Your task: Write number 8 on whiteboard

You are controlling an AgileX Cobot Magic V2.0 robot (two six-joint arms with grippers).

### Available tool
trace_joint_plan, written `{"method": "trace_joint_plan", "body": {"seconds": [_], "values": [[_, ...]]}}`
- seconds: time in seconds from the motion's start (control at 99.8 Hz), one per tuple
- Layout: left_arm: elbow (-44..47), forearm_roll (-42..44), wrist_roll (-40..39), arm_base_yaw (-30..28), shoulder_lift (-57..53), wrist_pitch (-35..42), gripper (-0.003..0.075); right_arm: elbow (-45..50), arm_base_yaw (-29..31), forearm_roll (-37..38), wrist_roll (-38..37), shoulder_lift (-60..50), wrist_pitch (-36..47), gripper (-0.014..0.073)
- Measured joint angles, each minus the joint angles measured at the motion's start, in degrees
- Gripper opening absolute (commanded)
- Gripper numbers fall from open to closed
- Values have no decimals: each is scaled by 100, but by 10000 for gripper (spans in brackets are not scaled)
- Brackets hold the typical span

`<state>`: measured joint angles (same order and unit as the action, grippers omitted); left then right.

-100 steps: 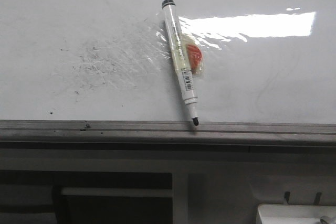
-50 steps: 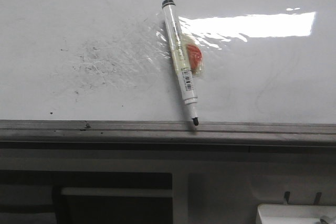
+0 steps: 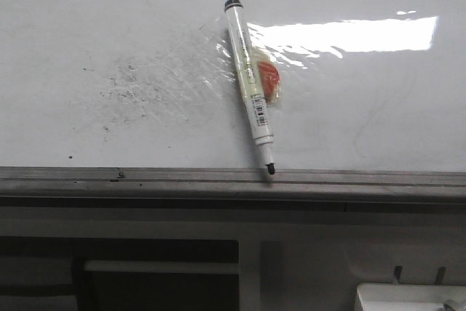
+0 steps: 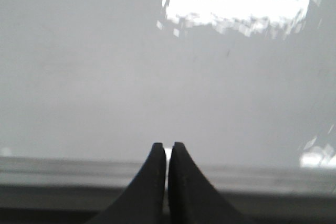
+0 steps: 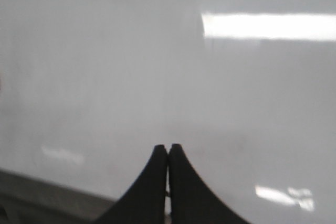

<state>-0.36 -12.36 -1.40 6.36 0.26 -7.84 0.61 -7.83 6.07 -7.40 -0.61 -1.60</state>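
The whiteboard [image 3: 109, 12] is glossy white with a grey metal frame edge along its near side. No number 8 shows on it; only grey speckled eraser smudges [image 3: 138, 81] lie left of centre. A white marker [image 3: 250, 85] with a black cap end and bare black tip lies on the board, tip at the frame edge. Neither gripper shows in the front view. My left gripper [image 4: 167, 145] is shut and empty above the board's [image 4: 105, 77] near edge. My right gripper [image 5: 167, 146] is shut and empty above bare board [image 5: 105, 66].
A small orange object in clear wrap [image 3: 269, 79] lies against the marker's right side. Bright glare [image 3: 349, 34] crosses the board's right half. Below the frame edge [image 3: 218, 180] are dark shelves and a white box corner [image 3: 408, 298].
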Motion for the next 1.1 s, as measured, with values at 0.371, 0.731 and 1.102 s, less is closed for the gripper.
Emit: {"method": "trace_joint_plan", "body": {"seconds": [0.371,0.731,1.102], "values": [[-14,-5303,0,0,0,1642,-20,-13,0,-1927,-93,0,824,-50],[-2132,-1959,483,0,1853,-1586,265,-1943,0,-756,-88,403,-2025,230],[-3498,-3274,2004,1535,4451,-2528,353,-3178,0,-144,-92,1622,-3502,381]]}}
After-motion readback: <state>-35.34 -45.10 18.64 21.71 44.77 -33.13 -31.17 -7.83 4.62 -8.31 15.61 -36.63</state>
